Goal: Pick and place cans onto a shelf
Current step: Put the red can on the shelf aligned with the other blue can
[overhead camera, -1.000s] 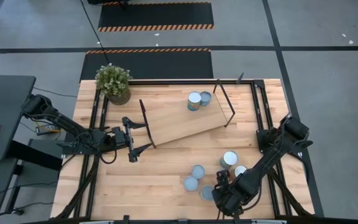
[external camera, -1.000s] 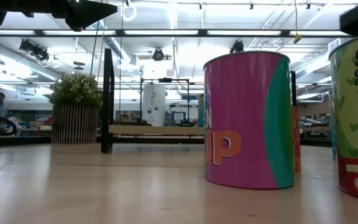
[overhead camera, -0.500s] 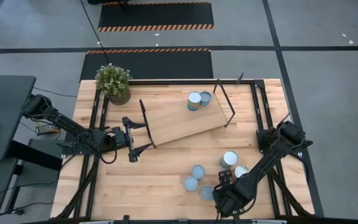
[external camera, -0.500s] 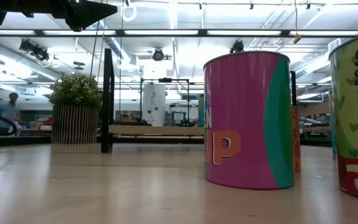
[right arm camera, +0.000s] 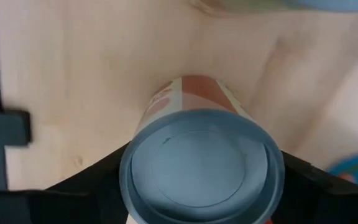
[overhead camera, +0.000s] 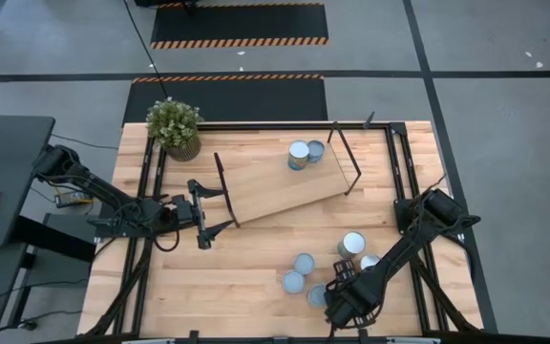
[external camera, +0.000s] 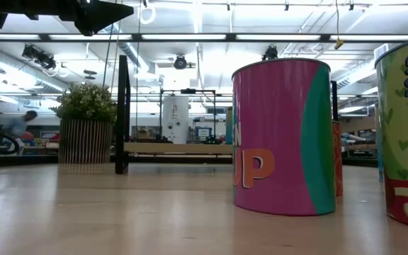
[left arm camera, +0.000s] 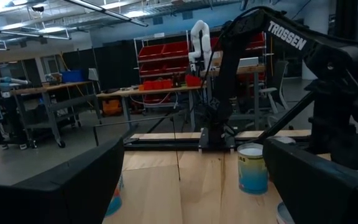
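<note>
While the left arm waits at the table's nine o'clock side, its left gripper [overhead camera: 208, 216] spread wide and holding nothing just off the near end frame of the shelf [overhead camera: 275, 182], the right arm reaches down over the cluster of cans at the table's five o'clock. The right gripper [overhead camera: 337, 296] sits directly above a red-and-cream can [right arm camera: 199, 163]; seen from its wrist, that can's pale blue top fills the space between the two dark fingers [right arm camera: 82, 186], which flank it on either side, part open and closing in on it. Loose cans stand close by on the tabletop [overhead camera: 246, 277]: one [overhead camera: 352, 245] at the cluster's one o'clock, another [overhead camera: 305, 263] toward eleven o'clock, a third [overhead camera: 294, 282] at nine o'clock. Two cans [overhead camera: 299, 154] already rest side by side on the shelf board near its far end, toward the table's twelve o'clock. A potted plant [overhead camera: 176, 127] stands at the table's eleven o'clock corner. From table height, a pink-and-green can [external camera: 283, 137] looms in the foreground, a person [external camera: 21, 124] visible in the room far behind.
</note>
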### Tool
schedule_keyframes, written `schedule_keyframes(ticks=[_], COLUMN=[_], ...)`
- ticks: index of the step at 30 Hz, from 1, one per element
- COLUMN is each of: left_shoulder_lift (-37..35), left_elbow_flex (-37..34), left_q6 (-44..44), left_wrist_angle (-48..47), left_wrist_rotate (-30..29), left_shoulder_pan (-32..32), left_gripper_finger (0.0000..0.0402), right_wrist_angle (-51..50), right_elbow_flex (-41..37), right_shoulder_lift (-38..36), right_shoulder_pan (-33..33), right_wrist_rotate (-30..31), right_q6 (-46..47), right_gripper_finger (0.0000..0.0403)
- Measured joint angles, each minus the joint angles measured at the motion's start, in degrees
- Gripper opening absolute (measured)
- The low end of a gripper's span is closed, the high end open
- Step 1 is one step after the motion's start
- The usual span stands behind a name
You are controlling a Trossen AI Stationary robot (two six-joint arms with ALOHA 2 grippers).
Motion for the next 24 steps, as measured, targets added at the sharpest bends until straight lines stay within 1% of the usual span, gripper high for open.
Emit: schedule_keyframes(ticks=[2, 5, 9, 15, 20, 24], left_shoulder_lift=[0.0, 0.0, 0.0, 0.0, 0.0, 0.0], left_elbow_flex=[0.0, 0.0, 0.0, 0.0, 0.0, 0.0], left_q6=[0.0, 0.0, 0.0, 0.0, 0.0, 0.0], left_wrist_angle=[0.1, 0.1, 0.2, 0.1, -0.1, -0.2], left_wrist_rotate=[0.0, 0.0, 0.0, 0.0, 0.0, 0.0], left_shoulder_pan=[0.0, 0.0, 0.0, 0.0, 0.0, 0.0], left_gripper_finger=[0.0389, 0.0389, 0.0389, 0.0389, 0.0389, 0.0389], right_wrist_angle=[-3.7, -10.7, -13.3, -20.1, -21.5, -20.2], right_elbow_flex=[2.1, 6.0, 9.7, 13.5, 15.4, 15.3], right_shoulder_lift=[0.0, 0.0, -0.1, -0.1, -0.2, -0.5], right_shoulder_pan=[-1.0, -2.7, -5.5, -11.9, -18.5, -26.2], right_wrist_rotate=[0.4, 4.4, 10.5, 15.6, 21.5, 22.1], right_q6=[-1.9, -5.3, -13.4, -23.9, -35.6, -43.0], right_gripper_finger=[0.0291, 0.0302, 0.0304, 0.0304, 0.0305, 0.0305])
